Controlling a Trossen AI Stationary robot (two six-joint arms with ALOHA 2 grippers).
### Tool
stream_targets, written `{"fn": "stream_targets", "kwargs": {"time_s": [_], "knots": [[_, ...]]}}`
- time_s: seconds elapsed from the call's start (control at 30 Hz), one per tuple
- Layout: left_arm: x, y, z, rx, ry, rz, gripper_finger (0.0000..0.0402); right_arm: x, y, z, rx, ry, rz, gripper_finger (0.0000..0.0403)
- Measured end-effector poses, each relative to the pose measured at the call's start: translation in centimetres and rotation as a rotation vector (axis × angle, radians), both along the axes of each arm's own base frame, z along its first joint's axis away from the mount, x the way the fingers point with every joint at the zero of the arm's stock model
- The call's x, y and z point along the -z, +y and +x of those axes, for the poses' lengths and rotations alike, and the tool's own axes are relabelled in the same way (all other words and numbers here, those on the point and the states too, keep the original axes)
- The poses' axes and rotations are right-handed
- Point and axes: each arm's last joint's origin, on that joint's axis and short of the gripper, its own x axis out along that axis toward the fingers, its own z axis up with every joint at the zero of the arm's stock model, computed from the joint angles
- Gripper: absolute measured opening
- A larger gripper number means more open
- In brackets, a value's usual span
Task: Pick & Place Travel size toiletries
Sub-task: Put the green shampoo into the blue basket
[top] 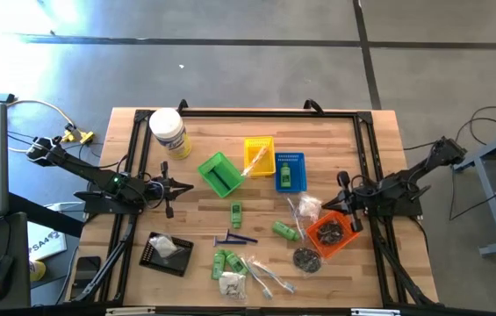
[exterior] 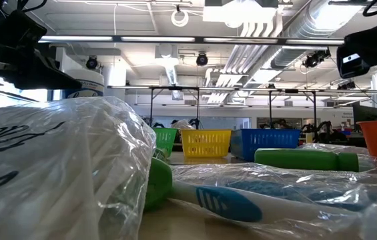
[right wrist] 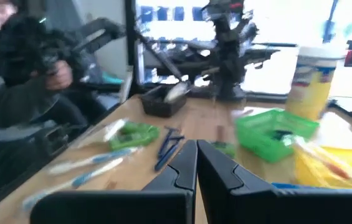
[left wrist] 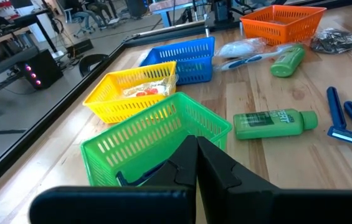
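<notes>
A wooden table (top: 204, 215) holds green (top: 219, 174), yellow (top: 259, 155), blue (top: 290, 171) and orange baskets (top: 331, 232). Travel toiletries lie scattered near its front edge: green bottles (top: 225, 260), wrapped toothbrushes (top: 265, 274), two blue razors (top: 234, 239). The left gripper (top: 177, 185) hovers beside the green basket, the right gripper (top: 342, 203) beside the orange one, both with fingers together and empty. Crinkly wrappers could slip from a pinch, and crowded items risk being nudged.

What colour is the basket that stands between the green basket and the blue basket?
Yellow. The basket shows best in the left wrist view.
</notes>
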Motion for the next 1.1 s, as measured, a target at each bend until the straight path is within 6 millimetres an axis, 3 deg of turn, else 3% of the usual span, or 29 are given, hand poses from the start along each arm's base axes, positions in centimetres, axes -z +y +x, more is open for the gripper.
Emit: {"fn": "stream_targets", "kwargs": {"time_s": [0.27,0.5,0.67,0.9,1.1], "knots": [[0.0,0.0,0.0,-0.003,-0.004,-0.014,0.0000,-1.8,0.5,1.3,0.090,0.085,-0.007,0.0004],[0.0,0.0,0.0,-0.006,-0.010,-0.039,0.0000,-3.9,1.9,4.3,0.223,0.193,-0.073,0.0003],[0.0,0.0,0.0,-0.008,-0.012,-0.047,0.0000,-5.2,3.8,7.7,0.233,0.329,-0.119,0.0003],[0.0,0.0,0.0,-0.010,-0.015,-0.058,0.0000,-5.8,5.2,13.4,0.229,0.629,0.055,0.0007],[0.0,0.0,0.0,-0.013,-0.017,-0.074,0.0000,-4.5,5.8,18.0,0.261,0.893,0.113,0.0075]]}}
